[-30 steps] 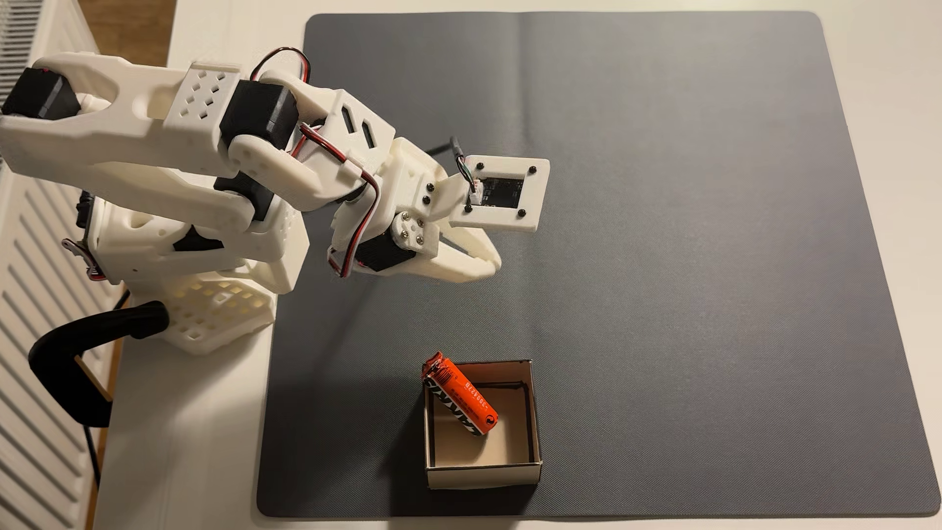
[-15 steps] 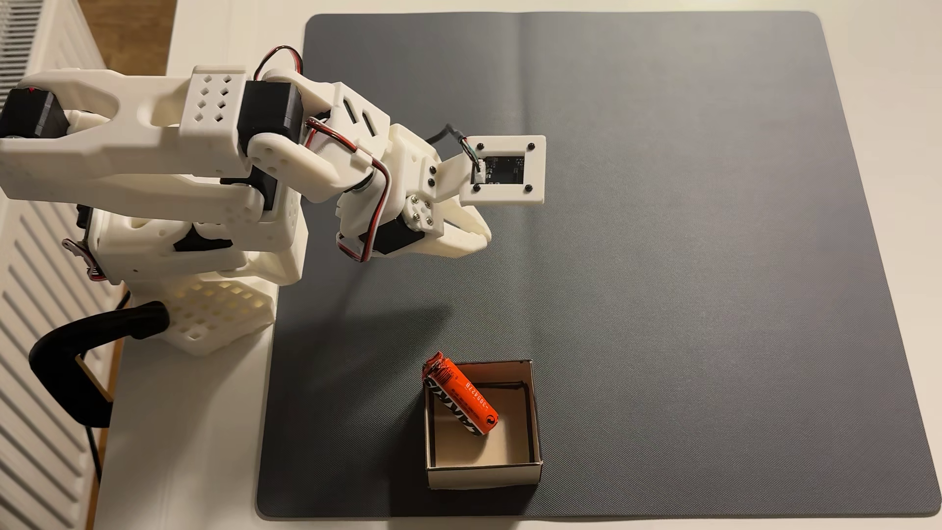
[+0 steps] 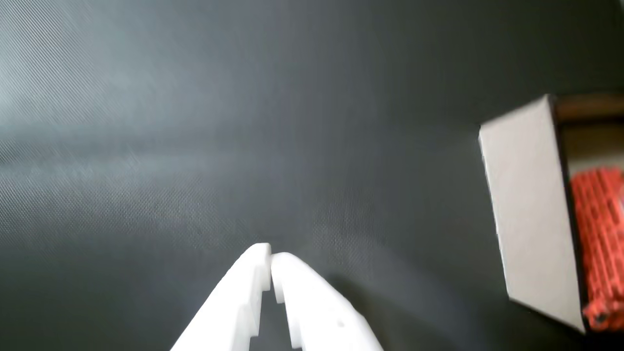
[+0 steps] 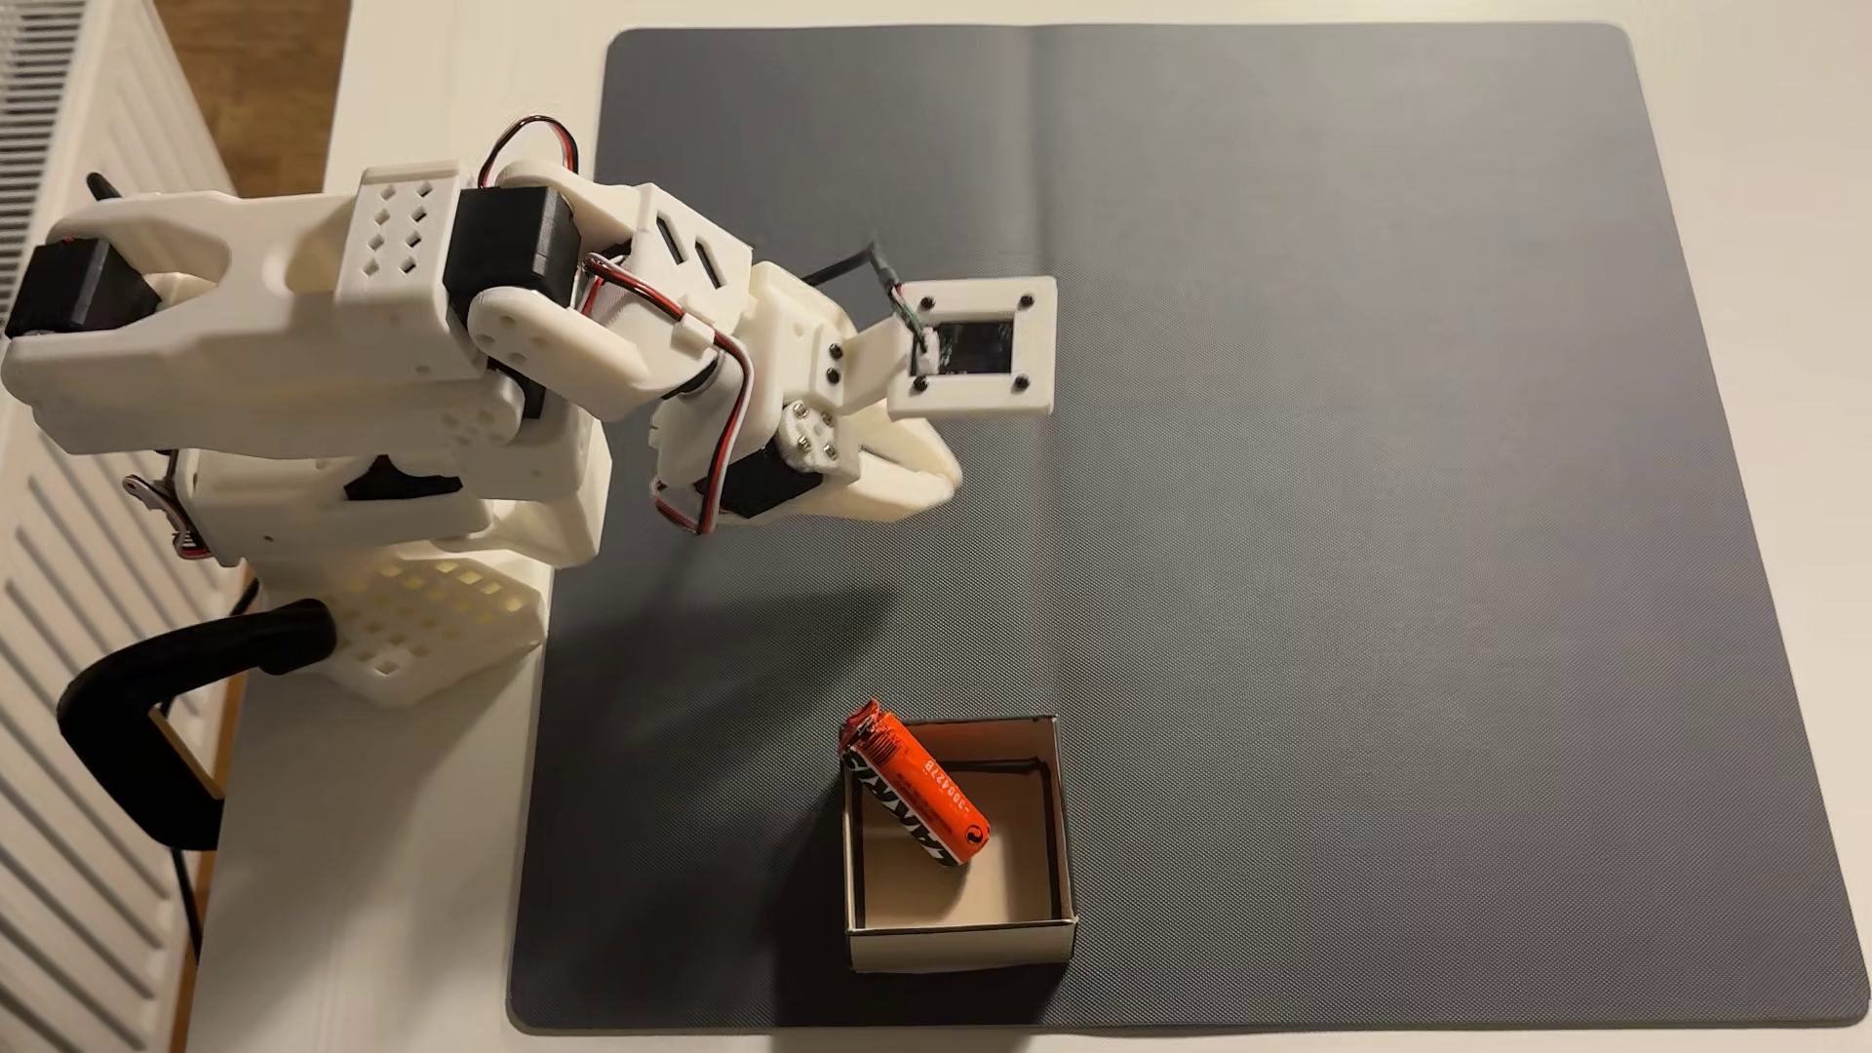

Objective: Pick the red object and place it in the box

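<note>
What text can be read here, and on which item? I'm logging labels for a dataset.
Red object, fixed view: printed digits along its side, roughly "3004278", uncertain.
Same wrapper: large black-and-white lettering, partly hidden, not readable.
Same wrapper: barcode at its upper end, too small to read.
Wrist view: red object blurred, nothing legible.
Box: no text.

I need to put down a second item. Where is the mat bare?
The mat is bare right of the box and the shut pincer, and between those two. It is crowded at the arm's base; the red object leans inside the box.
</note>
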Available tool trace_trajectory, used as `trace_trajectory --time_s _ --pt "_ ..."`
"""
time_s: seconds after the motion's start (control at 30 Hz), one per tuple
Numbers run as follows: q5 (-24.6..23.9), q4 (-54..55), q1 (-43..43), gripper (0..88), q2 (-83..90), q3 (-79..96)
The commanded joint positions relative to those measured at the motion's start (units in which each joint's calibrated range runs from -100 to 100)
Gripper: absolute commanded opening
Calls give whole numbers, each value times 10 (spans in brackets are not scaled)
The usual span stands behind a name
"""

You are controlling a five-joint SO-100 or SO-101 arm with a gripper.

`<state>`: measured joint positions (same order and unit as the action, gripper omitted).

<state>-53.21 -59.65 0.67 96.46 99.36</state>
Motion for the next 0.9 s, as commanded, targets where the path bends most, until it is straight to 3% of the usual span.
trace_trajectory --time_s 0.0,0.23,0.87 --pt "0 -67 3 8 13 6" --pt "-3 -153 -1 8 13 6" --pt "0 -153 0 11 13 6"
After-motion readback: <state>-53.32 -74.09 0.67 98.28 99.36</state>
